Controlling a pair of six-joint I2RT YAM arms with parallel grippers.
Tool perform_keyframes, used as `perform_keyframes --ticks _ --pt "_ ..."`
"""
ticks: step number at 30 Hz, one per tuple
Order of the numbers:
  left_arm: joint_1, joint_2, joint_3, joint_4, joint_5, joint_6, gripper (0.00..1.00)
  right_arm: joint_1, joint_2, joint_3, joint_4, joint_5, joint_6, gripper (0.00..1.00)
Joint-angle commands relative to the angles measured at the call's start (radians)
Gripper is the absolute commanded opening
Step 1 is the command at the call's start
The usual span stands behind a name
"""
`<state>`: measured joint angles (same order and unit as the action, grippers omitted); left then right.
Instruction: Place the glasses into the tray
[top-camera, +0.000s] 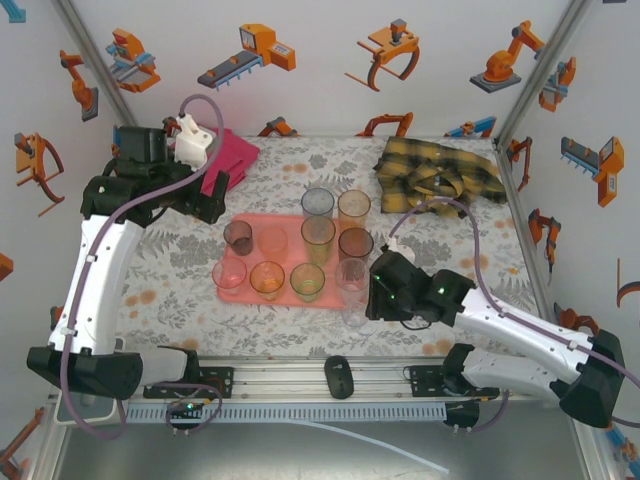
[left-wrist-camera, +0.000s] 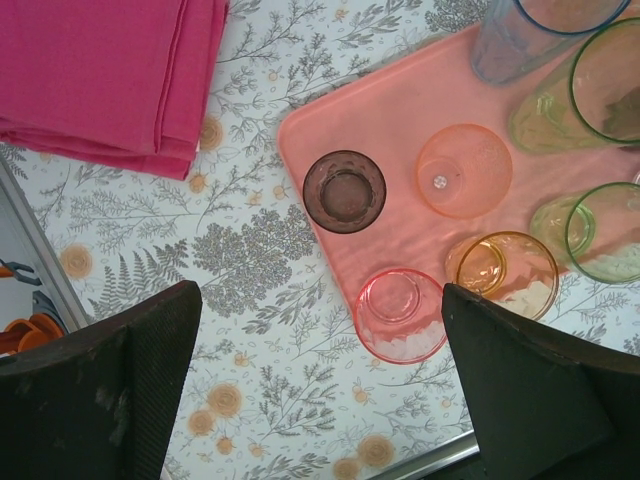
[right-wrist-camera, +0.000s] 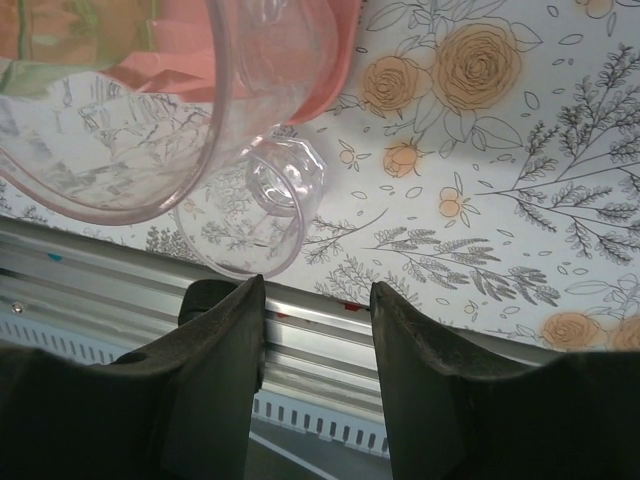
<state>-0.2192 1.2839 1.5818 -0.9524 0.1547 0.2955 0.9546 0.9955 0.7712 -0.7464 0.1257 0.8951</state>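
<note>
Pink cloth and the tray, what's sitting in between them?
Nothing sits there: just bare flowery table cover between the folded magenta cloth and the salmon-pink tray, as the left wrist view shows.

Glasses (top-camera: 267, 280) in tray (top-camera: 287, 222), folded cloth (top-camera: 236, 155) behind-left, crumpled cloth (top-camera: 440, 170) behind-right, one glass (right-wrist-camera: 262, 205) off tray's near-right corner

Bolted at either end of the aluminium rail (top-camera: 330, 385), the left arm (top-camera: 95, 270) and right arm (top-camera: 520, 330) have glossy white shell links between boxy black joint housings, and a pale mauve cable loops along each. At its end farthest from the rail, the left arm carries a white moulded block. The left gripper (left-wrist-camera: 320, 300) and right gripper (right-wrist-camera: 315, 290) have broad matte black fingers (left-wrist-camera: 150, 380), finely grained.
</note>
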Motion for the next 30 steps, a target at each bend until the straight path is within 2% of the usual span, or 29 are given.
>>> perform_keyframes --ticks 1,20,30 --pt "0.005 -0.023 -0.016 -0.014 0.017 -0.008 0.98 0.009 0.010 -0.022 0.033 0.046 0.042 0.44" --pt "0.005 -0.041 -0.058 -0.003 0.006 -0.014 0.98 0.013 0.010 -0.112 0.148 0.061 0.105 0.40" --pt "0.004 -0.045 -0.069 -0.002 0.005 -0.014 0.99 0.013 0.044 -0.121 0.150 0.070 0.123 0.36"
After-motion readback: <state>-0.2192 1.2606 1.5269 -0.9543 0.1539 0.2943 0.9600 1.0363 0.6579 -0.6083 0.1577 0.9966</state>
